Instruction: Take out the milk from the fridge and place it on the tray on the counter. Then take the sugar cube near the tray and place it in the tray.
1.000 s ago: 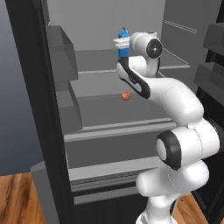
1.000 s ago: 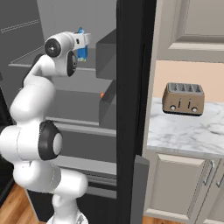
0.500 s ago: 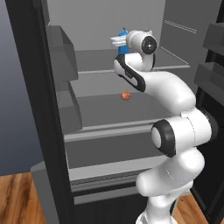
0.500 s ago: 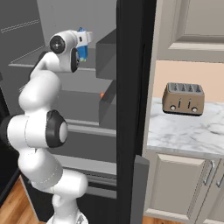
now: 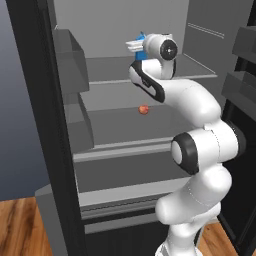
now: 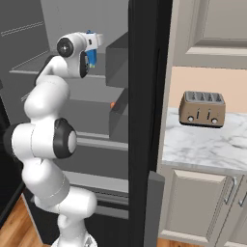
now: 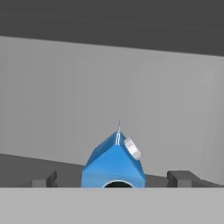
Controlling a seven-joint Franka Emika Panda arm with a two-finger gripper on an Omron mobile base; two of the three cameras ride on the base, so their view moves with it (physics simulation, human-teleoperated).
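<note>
While the fridge holds the milk, the end effector gapes around it.

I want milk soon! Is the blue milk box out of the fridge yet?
Not yet. The milk is inside the fridge, up at the top shelf, with the grey back wall behind it. The end effector has a fingertip on each side of it.

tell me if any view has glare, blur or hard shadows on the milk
Hand view: milk sharp, evenly lit, no glare, its base hidden by the grey gripper body. Left base view: carton mostly hidden behind the wrist, flat shading. Right base view: soft render, faint shadow under the toaster.
</note>
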